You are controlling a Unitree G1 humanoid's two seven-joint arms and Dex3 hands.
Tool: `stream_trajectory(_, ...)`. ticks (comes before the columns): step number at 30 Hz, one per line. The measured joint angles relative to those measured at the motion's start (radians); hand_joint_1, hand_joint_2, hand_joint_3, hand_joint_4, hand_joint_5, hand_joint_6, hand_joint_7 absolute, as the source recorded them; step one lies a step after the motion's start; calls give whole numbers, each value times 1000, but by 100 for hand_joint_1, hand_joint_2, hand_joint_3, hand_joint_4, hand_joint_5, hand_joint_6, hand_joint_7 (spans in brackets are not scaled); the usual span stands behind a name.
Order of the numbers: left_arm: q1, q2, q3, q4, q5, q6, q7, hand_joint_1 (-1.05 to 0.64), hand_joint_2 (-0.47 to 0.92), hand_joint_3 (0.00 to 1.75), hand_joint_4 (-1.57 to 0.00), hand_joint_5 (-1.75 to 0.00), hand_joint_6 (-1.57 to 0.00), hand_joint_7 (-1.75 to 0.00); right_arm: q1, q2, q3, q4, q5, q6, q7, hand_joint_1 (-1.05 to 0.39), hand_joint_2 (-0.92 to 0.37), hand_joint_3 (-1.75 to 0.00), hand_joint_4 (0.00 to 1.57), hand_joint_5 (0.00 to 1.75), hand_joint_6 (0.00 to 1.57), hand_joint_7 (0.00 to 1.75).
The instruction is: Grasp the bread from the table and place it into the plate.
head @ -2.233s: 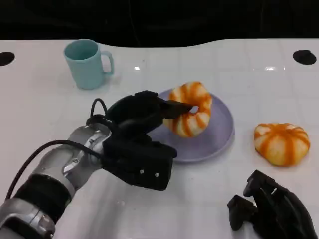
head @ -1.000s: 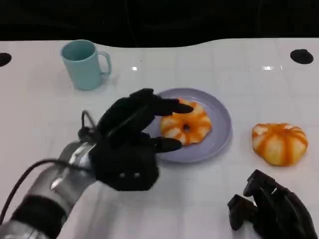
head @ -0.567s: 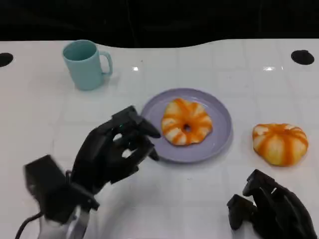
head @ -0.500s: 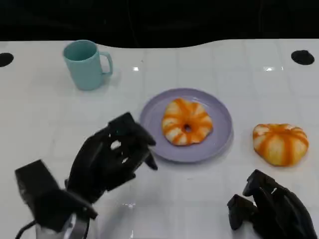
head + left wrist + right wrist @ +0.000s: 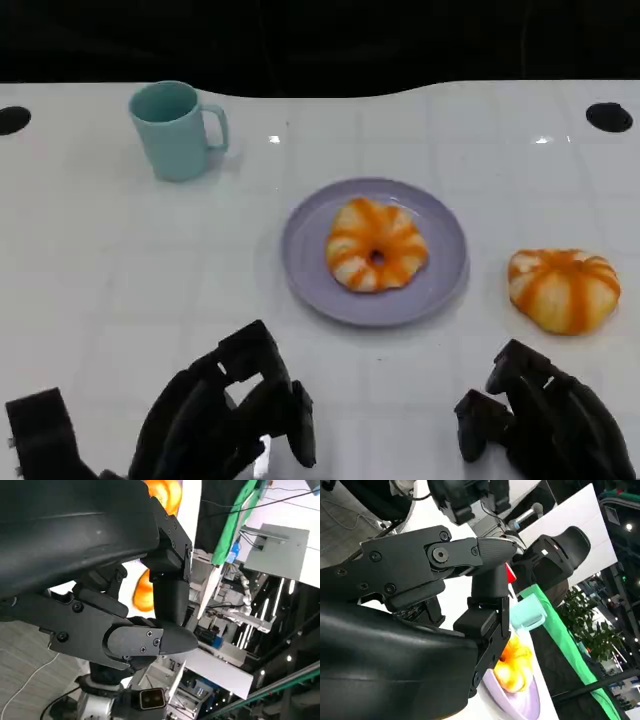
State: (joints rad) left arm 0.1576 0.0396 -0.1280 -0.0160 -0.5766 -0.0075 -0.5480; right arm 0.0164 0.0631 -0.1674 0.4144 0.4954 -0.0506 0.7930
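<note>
The left robot hand (image 5: 225, 425) is pulling back to the near edge of the desk (image 5: 90, 260), fingers nearly closed and holding nothing. The bread (image 5: 376, 244) it was holding is now lying in the plate (image 5: 310, 262), so this part looks done. The right robot hand (image 5: 545, 425) is resting curled and holding nothing.

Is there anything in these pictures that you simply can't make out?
- Left hand: head view's lower edge cuts it off.
- Right hand: cut by the same edge; fingers curled, nothing seen in them.
- Plate: right wrist view, largely hidden behind that hand.
- Bread on the table: left wrist view, a sliver past the fingers.
</note>
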Motion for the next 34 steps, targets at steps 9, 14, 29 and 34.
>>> stream_trajectory(9, 5, -11, 18, 26, 22, 2, -34, -62, 92, 35, -85, -175, -59, -175, 1, 0, -2, -2, 1, 14, -4, -55, -92, -23, 77, 168, 68, 141)
stream_trajectory(14, -13, -20, 30, 59, 33, 1, -50, -62, 92, 32, -85, -175, -60, -175, -13, -2, -7, 26, 1, 13, -2, -56, -92, -22, 77, 168, 68, 141)
stream_trajectory(29, -46, -35, 75, 112, 31, 16, -109, -62, 92, 28, -88, -175, -64, -175, -42, -3, -11, 73, -13, -28, 4, -55, -92, -24, 78, 168, 68, 142)
stream_trajectory(34, -59, -35, 82, 120, 31, 26, -119, -63, 92, 28, -88, -175, -63, -175, -54, -3, -11, 88, -16, -39, 5, -54, -92, -25, 77, 167, 67, 142)
